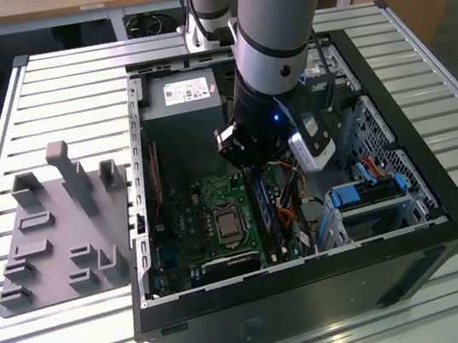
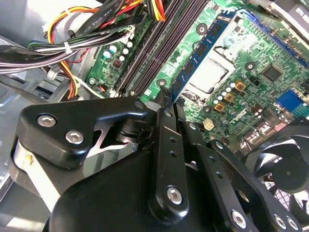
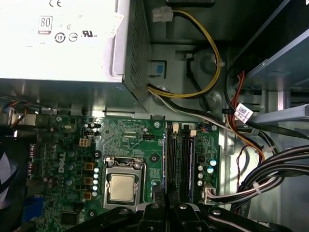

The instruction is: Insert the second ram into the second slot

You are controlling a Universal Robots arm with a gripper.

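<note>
The second ram, a thin blue stick with a white sticker, stands on edge along the memory slots on the side nearest the CPU socket. My gripper is shut on its near end, with a black finger on each flat face. In the exterior view the ram runs along the motherboard inside the open computer case, right under my gripper. In the first wrist view my gripper sits at the end of the dark slots. How deep the stick sits in its slot is hidden.
The power supply fills the case's far end. Bundled cables run close beside the slots. Light-blue drive-bay latches sit toward the exterior view's right. A case fan is near the CPU. A grey parts fixture lies outside the case on the slatted table.
</note>
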